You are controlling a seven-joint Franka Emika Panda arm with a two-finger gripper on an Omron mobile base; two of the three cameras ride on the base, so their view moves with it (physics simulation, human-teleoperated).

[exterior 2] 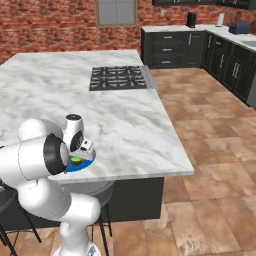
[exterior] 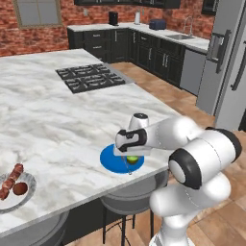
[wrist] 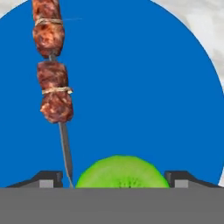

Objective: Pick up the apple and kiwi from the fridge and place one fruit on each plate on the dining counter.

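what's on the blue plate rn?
Lime-green cut kiwi and a meat skewer lie on the flat blue plate. The kiwi's lower part is hidden.

No text, label, brand, number or sign can be read in any of the pictures. The fridge point(exterior: 226, 62) doors, the dark cabinets point(exterior 2: 172, 47) and the small appliances on the far wall counter show plain surfaces, and the blue plate point(wrist: 144, 96) carries no print or mark.
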